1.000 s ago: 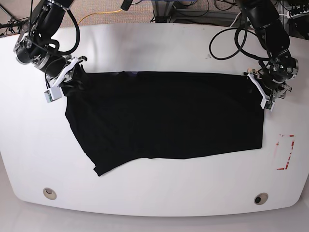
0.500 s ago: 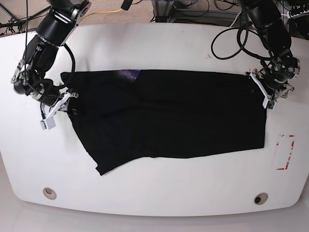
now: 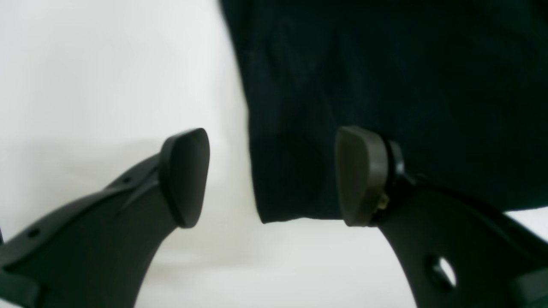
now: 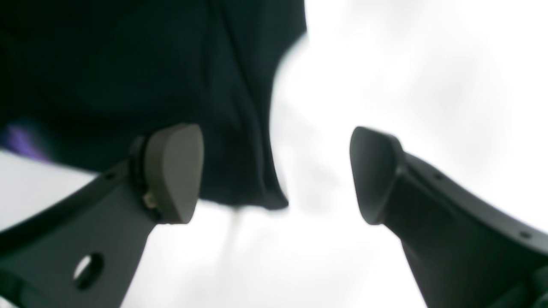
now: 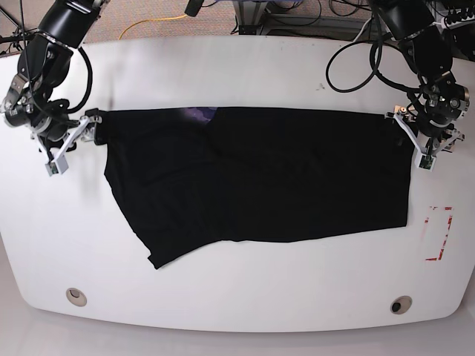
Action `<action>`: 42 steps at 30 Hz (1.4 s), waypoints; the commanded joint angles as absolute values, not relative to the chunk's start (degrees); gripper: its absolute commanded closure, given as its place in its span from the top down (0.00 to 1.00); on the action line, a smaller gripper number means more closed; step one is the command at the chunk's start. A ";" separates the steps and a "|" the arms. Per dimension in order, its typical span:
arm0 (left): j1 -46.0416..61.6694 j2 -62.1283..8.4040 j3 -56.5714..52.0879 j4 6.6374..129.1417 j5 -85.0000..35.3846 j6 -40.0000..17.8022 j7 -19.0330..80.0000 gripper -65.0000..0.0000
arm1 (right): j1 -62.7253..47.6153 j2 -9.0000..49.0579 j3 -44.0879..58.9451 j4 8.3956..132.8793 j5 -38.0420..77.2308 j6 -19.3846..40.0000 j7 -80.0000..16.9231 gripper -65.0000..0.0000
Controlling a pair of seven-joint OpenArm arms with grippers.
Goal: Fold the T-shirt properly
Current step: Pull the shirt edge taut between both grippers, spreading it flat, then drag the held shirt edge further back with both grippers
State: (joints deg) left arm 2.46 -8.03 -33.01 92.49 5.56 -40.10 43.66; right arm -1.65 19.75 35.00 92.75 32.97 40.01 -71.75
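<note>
Both grippers stand with jaws apart and hold nothing: the left gripper [image 5: 420,142] at one end of the T-shirt [image 5: 252,178], the right gripper [image 5: 73,143] just off the other end. The black T-shirt lies spread flat across the middle of the white tabletop [image 5: 237,74], one corner showing between each gripper's jaws in the wrist views.

You are looking at a robotics lab or test workspace, not a home. The white bench [image 5: 237,297] has rounded corners and two small round fittings [image 5: 76,297] set into its near edge, with red tape marks [image 5: 438,233] stuck by its right side, and two black robot arms [image 5: 415,44] are mounted at its far corners. Behind the bench, loose black cables [image 5: 356,55], a yellow cord [image 5: 156,22] on the carpeted floor and metal equipment frames [image 5: 260,15] crowd the background.
</note>
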 commanded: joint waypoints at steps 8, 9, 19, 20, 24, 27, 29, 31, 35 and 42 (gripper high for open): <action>2.07 -8.92 -32.75 90.95 4.97 -40.00 40.48 0.66 | -5.23 17.01 34.77 93.85 24.48 40.00 -62.64 0.76; 2.15 -8.84 -32.57 90.42 5.05 -40.00 39.08 0.66 | -5.23 16.31 34.51 93.85 23.87 40.00 -62.64 0.76; 3.21 -9.01 -31.78 83.38 5.32 -40.00 32.48 0.65 | -4.88 14.46 33.71 89.10 23.52 40.00 -60.97 0.75; 3.21 -9.10 -31.78 82.33 5.32 -40.00 32.31 0.65 | -4.88 13.93 33.71 88.57 23.34 40.00 -60.70 0.75; 3.12 -10.77 -31.43 80.22 5.32 -40.00 31.52 0.65 | -4.97 13.32 33.63 88.13 23.52 40.00 -60.35 0.62; 3.56 -10.68 -31.78 80.31 5.41 -40.00 31.52 0.58 | -5.23 13.23 33.63 88.13 23.52 40.00 -60.35 0.32; 3.82 -10.68 -31.78 80.48 5.41 -40.00 31.60 0.40 | -5.32 13.32 33.63 88.13 23.52 40.00 -60.35 0.11; 4.70 -10.77 -31.78 80.48 5.41 -40.00 31.60 0.19 | -5.49 13.41 33.63 88.13 23.52 40.00 -60.35 0.03; 6.90 -11.03 -31.78 82.07 5.49 -40.00 34.86 0.00 | -8.40 14.11 33.71 92.00 23.60 40.00 -60.35 0.02; 16.22 -10.68 -31.87 92.88 5.23 -40.00 38.02 0.08 | -16.48 14.73 33.98 100.35 23.60 40.00 -60.44 0.00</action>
State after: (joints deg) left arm 14.74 -9.85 -31.46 90.59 2.66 -40.56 35.31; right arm -15.70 13.39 33.28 97.43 24.12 40.34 -61.08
